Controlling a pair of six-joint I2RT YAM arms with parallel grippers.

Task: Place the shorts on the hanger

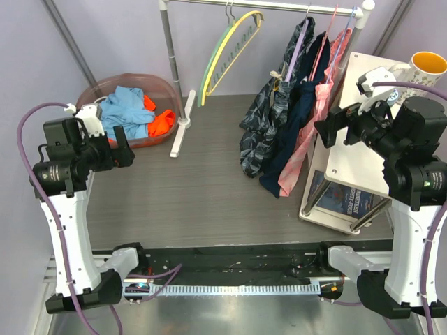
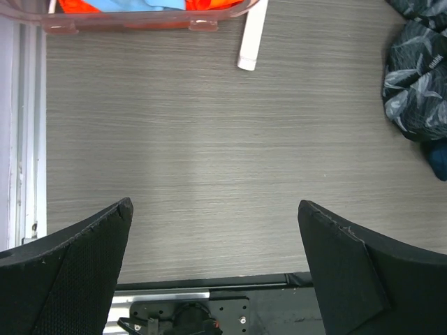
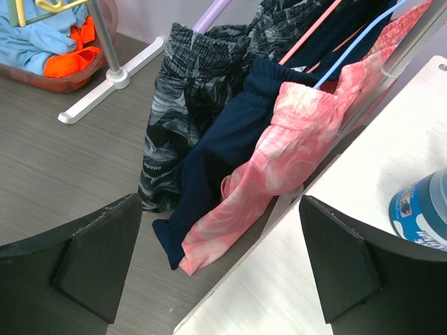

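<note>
**Status: both pincers released, shorts in the basket**

1. Left pincer (image 1: pixel 124 148): I read it as released. In the left wrist view both fingers (image 2: pixel 77 269) stand wide apart with nothing between them, and only bare worktop (image 2: pixel 209 139) lies beneath. It hangs above the left edge of the worktop.
2. Shorts (image 1: pixel 126 105): I see them bunched in the reddish basket (image 1: pixel 94 89) at the far left corner of the worktop. They touch an orange garment (image 1: pixel 162 123) on their right.
3. Hanger (image 1: pixel 225 36): it hangs tilted from the rack rail (image 1: pixel 279 6) over the far edge, pressed against a pale green hanger of like shape.
4. Dark patterned clothes (image 1: pixel 276 118) and a pink garment (image 1: pixel 307 136) hang further right on the same rail.
5. Right pincer (image 1: pixel 334 131): released, its fingers (image 3: pixel 77 272) spread and nothing held. It hangs at the right edge, beside the white shelf (image 1: pixel 363 153).
</note>
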